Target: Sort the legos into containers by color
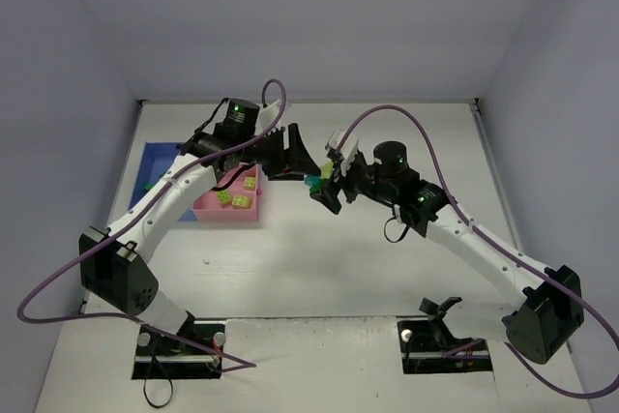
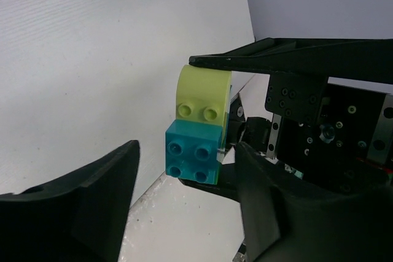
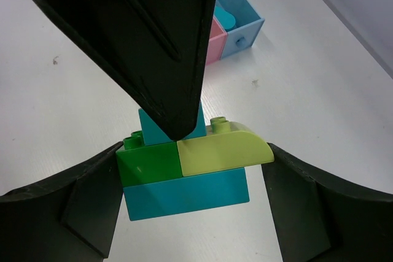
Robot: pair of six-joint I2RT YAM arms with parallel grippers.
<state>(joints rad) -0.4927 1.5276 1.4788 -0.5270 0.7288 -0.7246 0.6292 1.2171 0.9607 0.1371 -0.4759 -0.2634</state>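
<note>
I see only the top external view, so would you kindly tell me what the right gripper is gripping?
Observer: The right gripper is shut on a joined cluster of small plastic bricks, teal, dark green and curved yellow-green.
Operator: Is the left gripper on it?
Observer: No, the left gripper is open, with a gap beside one of its fingers.
Operator: Where is the third tray?
Observer: The narrow light-blue plastic tray sits against the square pink tray.

Teal, green, yellow-green legos [image 3: 184, 179]; pink tray [image 1: 224, 217]
</note>
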